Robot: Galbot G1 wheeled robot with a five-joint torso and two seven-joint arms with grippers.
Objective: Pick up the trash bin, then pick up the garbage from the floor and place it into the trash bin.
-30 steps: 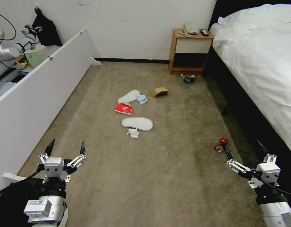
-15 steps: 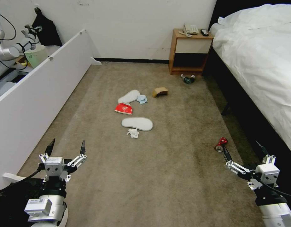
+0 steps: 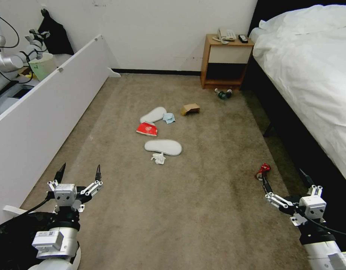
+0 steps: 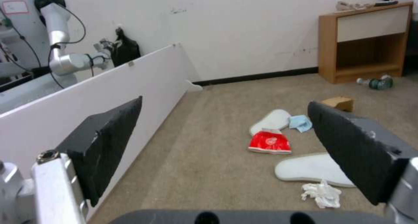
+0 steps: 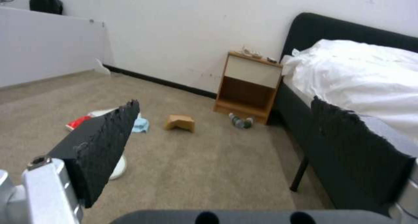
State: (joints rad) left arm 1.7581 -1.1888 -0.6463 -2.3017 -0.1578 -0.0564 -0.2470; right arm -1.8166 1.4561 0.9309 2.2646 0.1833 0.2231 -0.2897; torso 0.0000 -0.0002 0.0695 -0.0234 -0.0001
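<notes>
Beige carpet [image 3: 202, 210] runs ahead of you; your left gripper [image 3: 79, 171] and right gripper [image 3: 284, 180] hover low at the near corners, both spread wide and holding nothing. Beyond them, mid-floor, lie a crumpled tissue [image 3: 158, 158], a white slipper [image 3: 163, 147], a red packet [image 3: 147, 129] and, farther off, a cardboard piece [image 3: 190, 109]. What may be the trash bin's black bag [image 3: 13, 228] sits under your left arm

White and silver arm housings are seen, each pincer [image 3: 79, 170] tipped with black wedge-shaped pads [image 4: 104, 145]; a label, possibly a QR sticker, is borne.
</notes>
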